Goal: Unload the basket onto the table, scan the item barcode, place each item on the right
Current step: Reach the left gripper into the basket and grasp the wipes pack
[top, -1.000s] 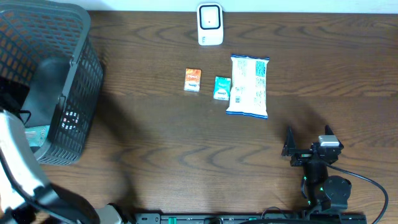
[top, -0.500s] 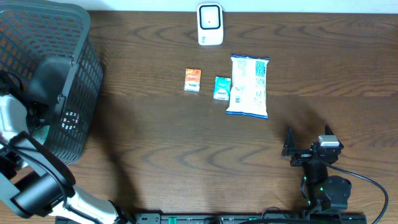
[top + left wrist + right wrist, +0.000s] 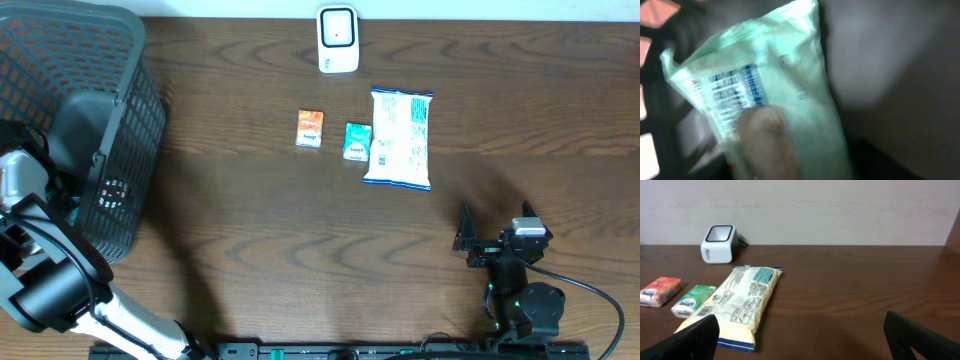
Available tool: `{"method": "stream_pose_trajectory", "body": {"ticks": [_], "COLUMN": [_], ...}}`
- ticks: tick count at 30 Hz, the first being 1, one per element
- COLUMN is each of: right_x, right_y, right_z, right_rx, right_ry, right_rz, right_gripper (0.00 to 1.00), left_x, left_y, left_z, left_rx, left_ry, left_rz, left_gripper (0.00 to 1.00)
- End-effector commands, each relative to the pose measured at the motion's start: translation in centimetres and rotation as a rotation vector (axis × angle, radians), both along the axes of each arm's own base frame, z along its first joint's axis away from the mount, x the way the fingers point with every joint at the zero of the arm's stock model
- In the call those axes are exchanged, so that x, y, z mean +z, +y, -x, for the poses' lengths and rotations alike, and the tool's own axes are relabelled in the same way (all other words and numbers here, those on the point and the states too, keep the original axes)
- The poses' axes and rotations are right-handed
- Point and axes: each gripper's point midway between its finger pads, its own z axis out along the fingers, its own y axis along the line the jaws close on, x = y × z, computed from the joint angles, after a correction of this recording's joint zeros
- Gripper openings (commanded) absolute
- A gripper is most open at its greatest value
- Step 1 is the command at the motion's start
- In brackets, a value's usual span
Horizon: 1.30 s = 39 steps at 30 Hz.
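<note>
Over the last second the left arm had swung down into the basket [image 3: 120, 150], and the left pincer [image 3: 765, 137] was narrowing on a pale green packet [image 3: 790, 75] in there. Too blurry to tell if it actually gripped. Meanwhile the right pincer [image 3: 496, 215] stayed wide, idle. Scanner [image 3: 338, 38] was well apart, so scanning hadn't started, I reckon.

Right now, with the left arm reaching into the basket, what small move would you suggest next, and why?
I would probably close the left fingers on the pale green packet. The left wrist view shows the fingers on either side of it, though blur hides whether it is gripped. The packet sits inside the basket, far from the scanner, so a firm hold likely comes before lifting.
</note>
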Motion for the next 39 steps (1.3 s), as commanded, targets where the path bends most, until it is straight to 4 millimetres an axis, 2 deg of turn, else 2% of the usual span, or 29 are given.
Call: {"method": "stream_pose_trajectory", "body": {"ticks": [1, 4, 7, 9, 14, 19, 21, 24, 25, 27, 29, 30, 34, 39], "right_x": [0.0, 0.0, 0.0, 0.0, 0.0, 0.0, 0.0, 0.0, 0.0, 0.0, 0.0, 0.0, 0.0, 0.0], "right_y": [-0.2, -0.2, -0.2, -0.2, -0.2, -0.2, -0.2, -0.2, -0.2, -0.2, -0.2, -0.2, -0.2, -0.2], "right_z": [0.0, 0.0, 0.0, 0.0, 0.0, 0.0, 0.0, 0.0, 0.0, 0.0, 0.0, 0.0, 0.0, 0.0], "right_rx": [-0.008, -0.008, -0.008, -0.008, -0.008, -0.008, -0.008, -0.008, -0.008, -0.008, -0.009, -0.009, -0.009, -0.009], "right_ry": [0.000, 0.000, 0.000, 0.000, 0.000, 0.000, 0.000, 0.000, 0.000, 0.000, 0.000, 0.000, 0.000, 0.000], "right_rz": [0.007, 0.007, 0.007, 0.007, 0.007, 0.007, 0.007, 0.007, 0.007, 0.007, 0.007, 0.007, 0.007, 0.007], "right_gripper": [0.99, 0.99, 0.99, 0.99, 0.99, 0.99, 0.99, 0.99, 0.99, 0.99, 0.99, 0.99, 0.99, 0.99], "left_x": [-0.1, 1.3, 3.1, 5.5, 12.3, 21.1, 24.5, 29.8, 30.6, 31.2, 30.8, 30.2, 26.5, 20.4], "left_y": [0.2, 0.2, -0.2, -0.6, -2.2, -4.5, -5.2, -6.3, -6.4, -6.1, -5.5, -5.2, -4.2, -2.8], "left_z": [0.1, -0.2, -1.1, -1.9, -3.7, -4.9, -4.6, -3.2, -2.7, -1.8, -0.9, -0.6, -1.2, -2.8], "left_rx": [0.004, 0.002, -0.010, -0.023, -0.040, -0.126, -0.157, -0.185, -0.184, -0.159, -0.121, -0.102, -0.073, -0.051], "left_ry": [0.012, -0.021, -0.100, -0.180, -0.420, -0.704, -0.792, -0.906, -0.918, -0.908, -0.865, -0.836, -0.739, -0.608], "left_rz": [-0.005, -0.019, -0.010, -0.015, -0.030, -0.083, -0.135, -0.243, -0.266, -0.311, -0.338, -0.343, -0.290, -0.182], "left_gripper": [0.52, 0.44, 0.43, 0.43, 0.43, 0.43, 0.43, 0.43, 0.44, 0.49, 0.61, 0.64, 0.78, 0.86]}}
